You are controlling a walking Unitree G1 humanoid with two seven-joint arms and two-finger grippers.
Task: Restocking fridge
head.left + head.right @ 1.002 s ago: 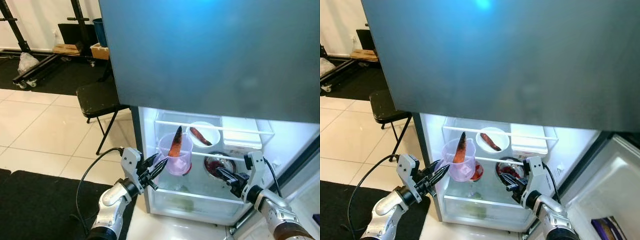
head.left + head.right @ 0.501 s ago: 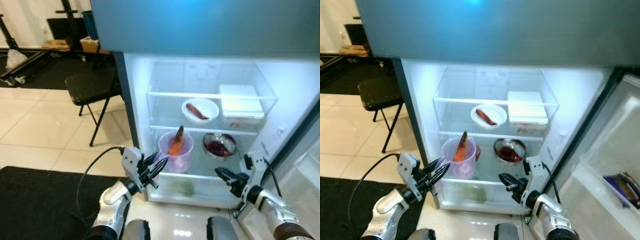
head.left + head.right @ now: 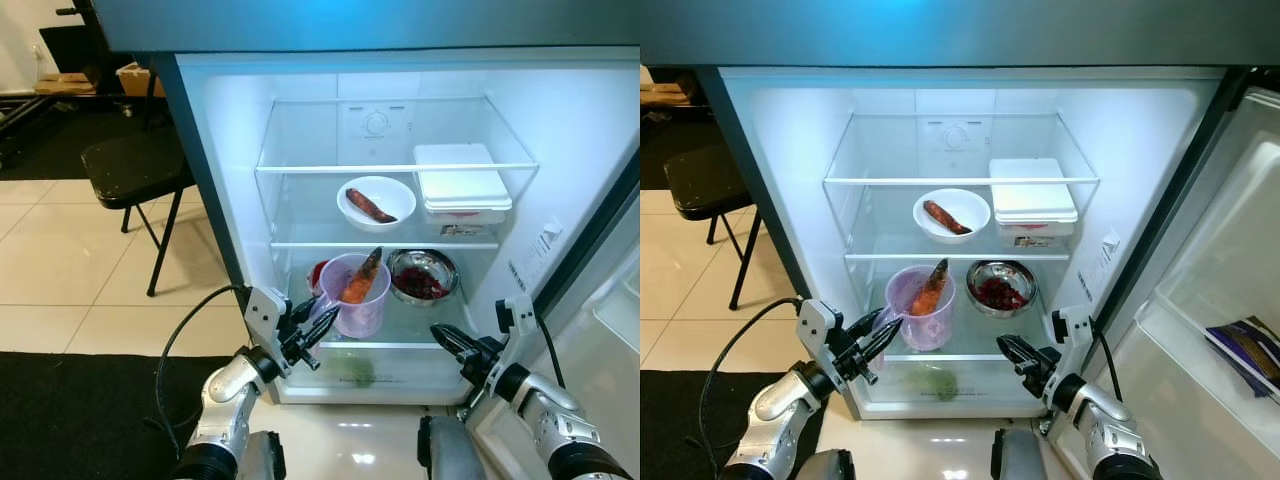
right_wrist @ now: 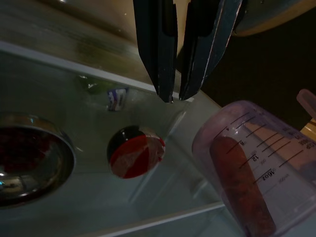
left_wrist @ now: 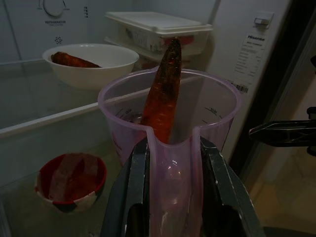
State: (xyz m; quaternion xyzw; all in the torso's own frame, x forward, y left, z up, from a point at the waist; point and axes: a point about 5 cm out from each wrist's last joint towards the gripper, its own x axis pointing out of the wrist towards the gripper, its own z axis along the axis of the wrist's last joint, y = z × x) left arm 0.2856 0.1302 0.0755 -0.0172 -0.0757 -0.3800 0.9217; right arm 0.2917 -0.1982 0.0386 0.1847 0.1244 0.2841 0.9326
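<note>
My left gripper [image 3: 308,338] pinches the handle of the light, thin plastic jug [image 3: 354,295] over the lower fridge shelf [image 3: 400,325], the loose carrot [image 3: 361,279] making it top-heavy; my right gripper [image 3: 452,347], nearly closed, holds nothing.

measuring cup [image 3: 357,305]: translucent purple, black scale marks
carrot [image 3: 362,277]: orange-red, darkened tip
bowl [image 3: 377,201] above the cup: white
steel bowl [image 3: 422,274] beside the cup: shiny silver, dark red contents
small bowl [image 5: 70,178]: red inside, black-and-white outside
lidded container [image 3: 460,184]: white
chair [image 3: 135,170]: black
</note>
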